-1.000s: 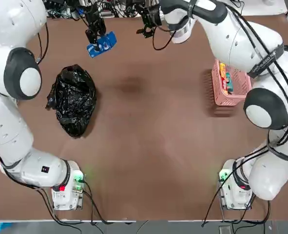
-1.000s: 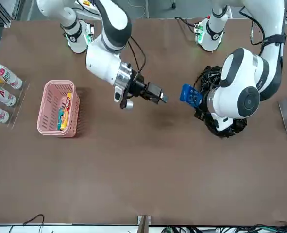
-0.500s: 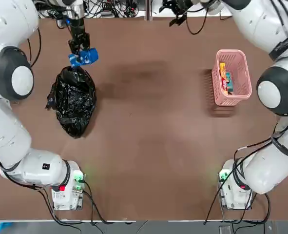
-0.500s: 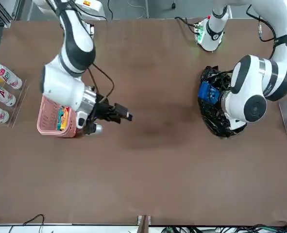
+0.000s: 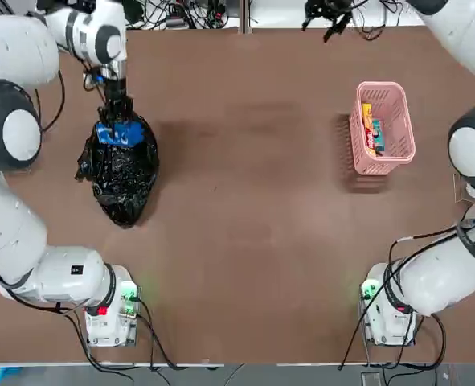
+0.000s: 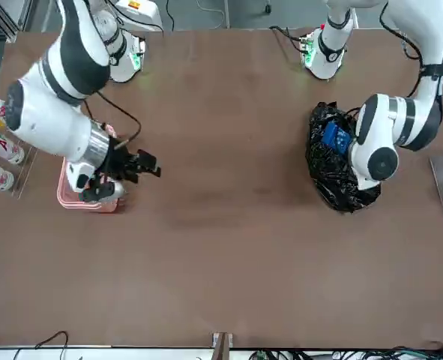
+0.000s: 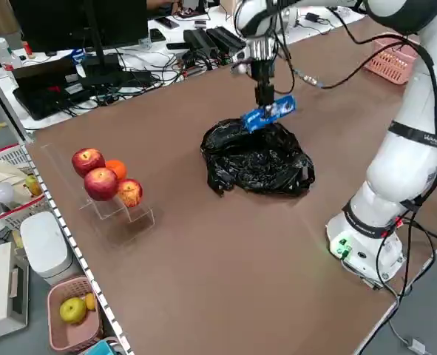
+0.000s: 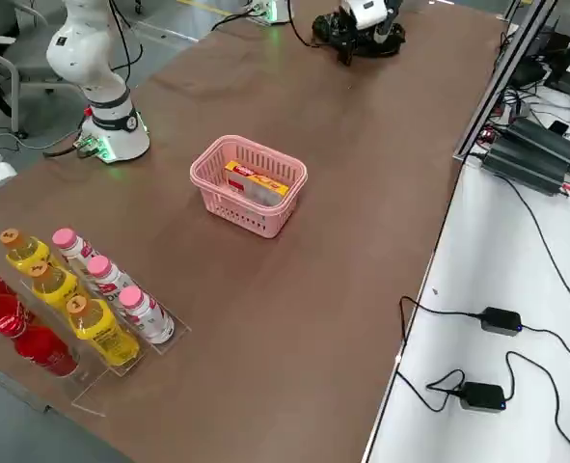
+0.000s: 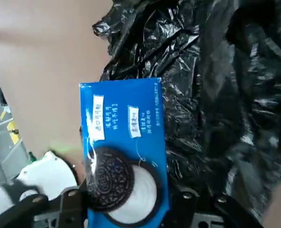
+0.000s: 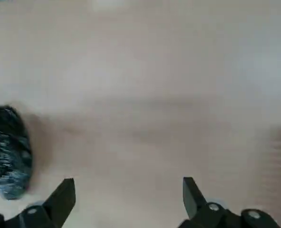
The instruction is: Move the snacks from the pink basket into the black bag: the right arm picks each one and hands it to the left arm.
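Note:
My left gripper (image 5: 115, 119) is shut on the blue snack (image 5: 117, 133), a packet with white marks, and holds it just above the far end of the black bag (image 5: 126, 178). The left wrist view shows that packet (image 9: 123, 152) over the bag's wrinkled folds (image 9: 216, 71). My right gripper (image 6: 145, 162) hangs open and empty above the table next to the pink basket (image 5: 406, 121), its fingers wide apart in its wrist view (image 10: 127, 186). A flat yellow-orange snack (image 5: 367, 118) lies in the basket with a teal one (image 5: 379, 143) beside it.
White and yellow bottles (image 8: 101, 299) stand in a clear rack near the basket. Apples and an orange (image 7: 103, 177) sit on a clear stand beyond the bag. Cables and equipment (image 5: 181, 12) line the table's far edge. Both arm bases (image 5: 108, 310) stand at the near edge.
My left gripper carried the blue snack from the far edge down over the bag. My right arm swung away from the table's middle toward the basket, open and empty.

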Motion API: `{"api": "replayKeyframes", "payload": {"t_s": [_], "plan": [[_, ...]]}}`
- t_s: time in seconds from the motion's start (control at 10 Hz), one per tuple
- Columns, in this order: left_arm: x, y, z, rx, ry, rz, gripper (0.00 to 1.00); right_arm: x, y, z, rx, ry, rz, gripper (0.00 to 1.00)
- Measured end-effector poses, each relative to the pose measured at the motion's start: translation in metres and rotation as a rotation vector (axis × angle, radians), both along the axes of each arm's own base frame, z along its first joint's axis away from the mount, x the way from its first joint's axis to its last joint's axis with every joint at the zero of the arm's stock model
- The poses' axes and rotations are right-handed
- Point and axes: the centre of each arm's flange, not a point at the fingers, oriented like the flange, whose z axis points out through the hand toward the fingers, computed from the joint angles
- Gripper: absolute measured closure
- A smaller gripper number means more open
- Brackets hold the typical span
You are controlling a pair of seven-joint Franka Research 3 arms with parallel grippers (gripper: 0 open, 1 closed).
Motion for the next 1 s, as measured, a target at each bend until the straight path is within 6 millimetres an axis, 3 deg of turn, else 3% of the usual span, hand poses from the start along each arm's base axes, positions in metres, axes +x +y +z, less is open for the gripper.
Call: {"api": "replayKeyframes", "payload": {"t_s": [0.2,0.4,0.5,0.7,1.0], "plan": [[-0.023,0.006,-0.033,0.012,0.002,-0.035,0.44,0.006,-0.066,0.003,-0.099,-0.020,0.061,0.00],[-0.026,0.012,-0.035,0.013,-0.014,-0.036,0.44,0.011,-0.137,-0.012,-0.172,-0.018,0.096,0.00],[-0.025,0.013,-0.032,0.012,-0.027,-0.035,0.44,0.009,-0.160,-0.020,-0.218,-0.004,0.098,0.00],[-0.022,0.016,-0.029,0.008,-0.044,-0.030,0.41,-0.006,-0.181,-0.037,-0.259,0.017,0.084,0.00],[-0.016,0.017,-0.021,0.006,-0.071,-0.025,0.22,-0.050,-0.204,-0.075,-0.293,-0.025,0.085,0.00]]}}
